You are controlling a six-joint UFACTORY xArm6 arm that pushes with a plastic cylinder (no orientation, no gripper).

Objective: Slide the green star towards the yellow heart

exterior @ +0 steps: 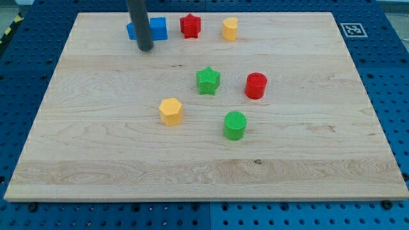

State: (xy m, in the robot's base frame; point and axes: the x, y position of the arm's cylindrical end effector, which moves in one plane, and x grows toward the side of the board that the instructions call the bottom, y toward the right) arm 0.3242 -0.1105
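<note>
straight dark grey rod, rounded my tip [146, 48]

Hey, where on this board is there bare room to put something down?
The wooden board is bare along the view's bottom, below the green cylinder, and down the view's left, left of the lower yellow block. It is crowded at the top, where my tip sits by the blue block, the red star and the upper yellow block, and mid-board around the green star and the red cylinder.

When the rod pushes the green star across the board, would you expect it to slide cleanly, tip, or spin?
The green star sits low and flat, so it probably slides rather than tips. Its points may make it spin if my tip strikes off-centre. The wooden board looks smooth, suggesting little drag.
</note>
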